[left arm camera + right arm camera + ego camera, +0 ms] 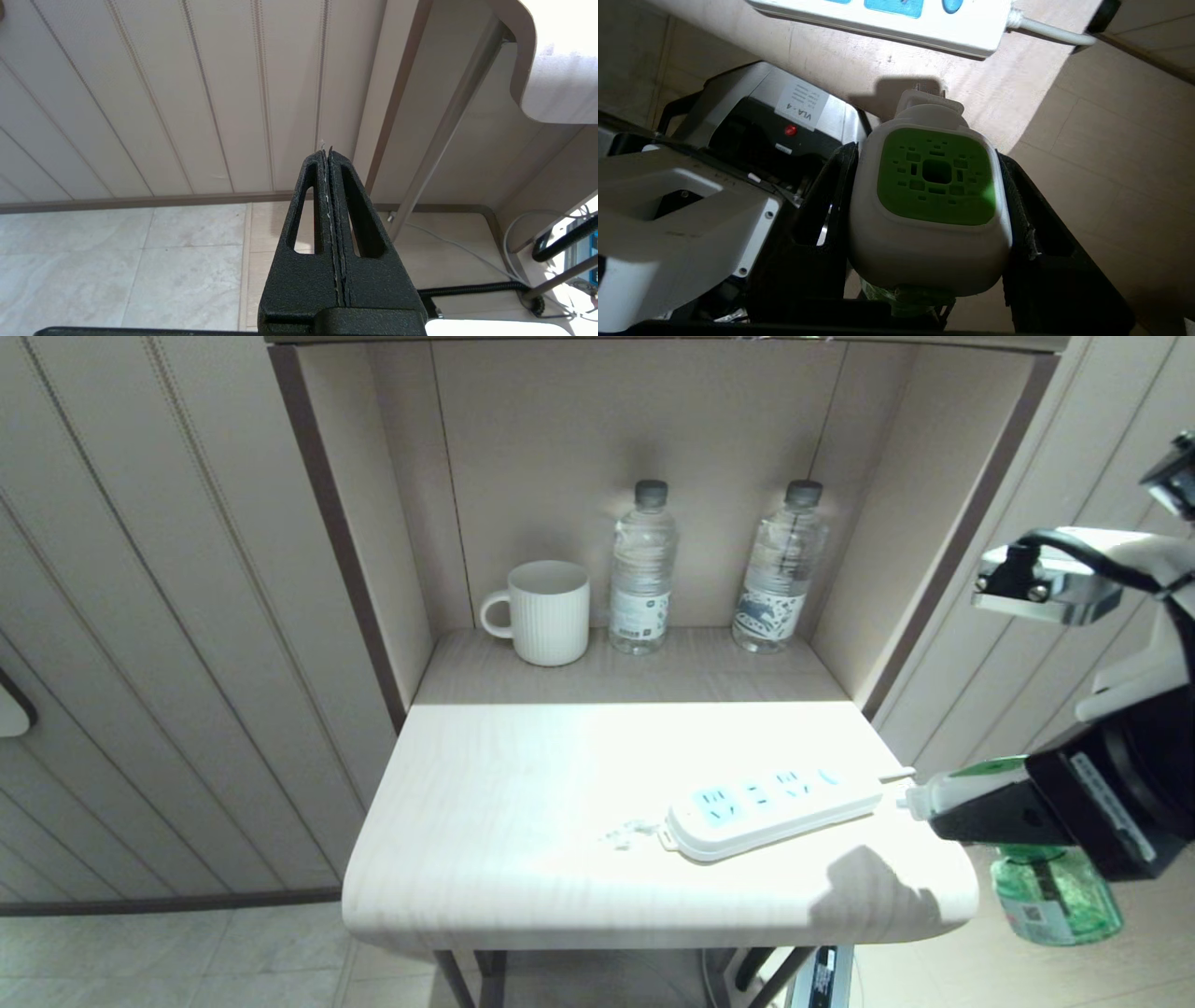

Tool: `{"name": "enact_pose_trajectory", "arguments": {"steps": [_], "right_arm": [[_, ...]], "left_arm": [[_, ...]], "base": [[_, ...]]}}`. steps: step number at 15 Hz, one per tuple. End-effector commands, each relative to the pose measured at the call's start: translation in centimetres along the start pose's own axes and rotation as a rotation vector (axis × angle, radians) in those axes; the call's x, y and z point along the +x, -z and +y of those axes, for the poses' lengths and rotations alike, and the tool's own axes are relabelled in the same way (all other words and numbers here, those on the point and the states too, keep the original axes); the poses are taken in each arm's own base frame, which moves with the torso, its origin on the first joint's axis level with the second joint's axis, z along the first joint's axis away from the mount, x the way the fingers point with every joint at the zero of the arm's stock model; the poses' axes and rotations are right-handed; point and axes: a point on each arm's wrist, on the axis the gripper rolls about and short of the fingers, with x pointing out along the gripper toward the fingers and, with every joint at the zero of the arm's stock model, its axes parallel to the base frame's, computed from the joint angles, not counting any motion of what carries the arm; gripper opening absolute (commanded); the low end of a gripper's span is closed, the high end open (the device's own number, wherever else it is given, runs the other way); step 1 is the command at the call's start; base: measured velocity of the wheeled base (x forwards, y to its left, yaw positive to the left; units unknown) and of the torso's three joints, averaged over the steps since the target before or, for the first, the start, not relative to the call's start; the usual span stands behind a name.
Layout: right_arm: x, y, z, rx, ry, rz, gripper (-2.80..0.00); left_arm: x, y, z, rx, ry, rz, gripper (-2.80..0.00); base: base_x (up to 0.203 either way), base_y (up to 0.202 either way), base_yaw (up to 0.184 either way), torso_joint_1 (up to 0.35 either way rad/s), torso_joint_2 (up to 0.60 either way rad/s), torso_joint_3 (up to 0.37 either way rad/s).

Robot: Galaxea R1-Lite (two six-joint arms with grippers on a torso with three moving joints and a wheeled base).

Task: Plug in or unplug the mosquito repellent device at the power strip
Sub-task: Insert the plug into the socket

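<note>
The power strip (775,807) lies flat near the table's front right, its three pale blue sockets empty. My right gripper (990,812) hangs just off the table's right edge, shut on the white head of the mosquito repellent device (1055,894), whose green bottle hangs below the fingers. In the right wrist view the device (930,205) sits between both black fingers of that gripper (924,154), green vent face towards the camera. Its plug end points at the cord end of the strip (896,18) without touching it. My left gripper (327,151) is parked low beside the table, shut and empty.
A white ribbed mug (546,611) and two clear water bottles (642,569) (780,569) stand in the alcove at the back. The strip's white cord (1045,30) runs off the table's right edge. The robot's base (761,121) is below the right hand.
</note>
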Motion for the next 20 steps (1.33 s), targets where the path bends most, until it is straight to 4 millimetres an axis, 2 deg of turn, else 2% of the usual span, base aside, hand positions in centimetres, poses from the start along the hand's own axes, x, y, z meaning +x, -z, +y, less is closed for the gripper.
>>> {"name": "enact_pose_trajectory", "arguments": {"steps": [1, 5, 20], "right_arm": [[0.2, 0.3, 0.0, 0.003, -0.041, 0.046, -2.80], [0.8, 1.2, 0.1, -0.030, -0.034, 0.139, -2.80], [0.3, 2.5, 0.6, -0.062, -0.071, 0.153, -2.80]], "left_arm": [[0.0, 0.0, 0.0, 0.000, -0.001, 0.001, -2.80], [0.0, 0.0, 0.0, 0.000, 0.000, 0.000, -2.80], [0.0, 0.0, 0.0, 0.000, -0.001, 0.000, -2.80]], "base": [[0.000, 0.000, 0.000, 0.000, 0.00, 0.000], [0.000, 0.000, 0.000, 0.000, 0.00, 0.000], [0.000, 0.000, 0.000, 0.000, 0.00, 0.000]]}}
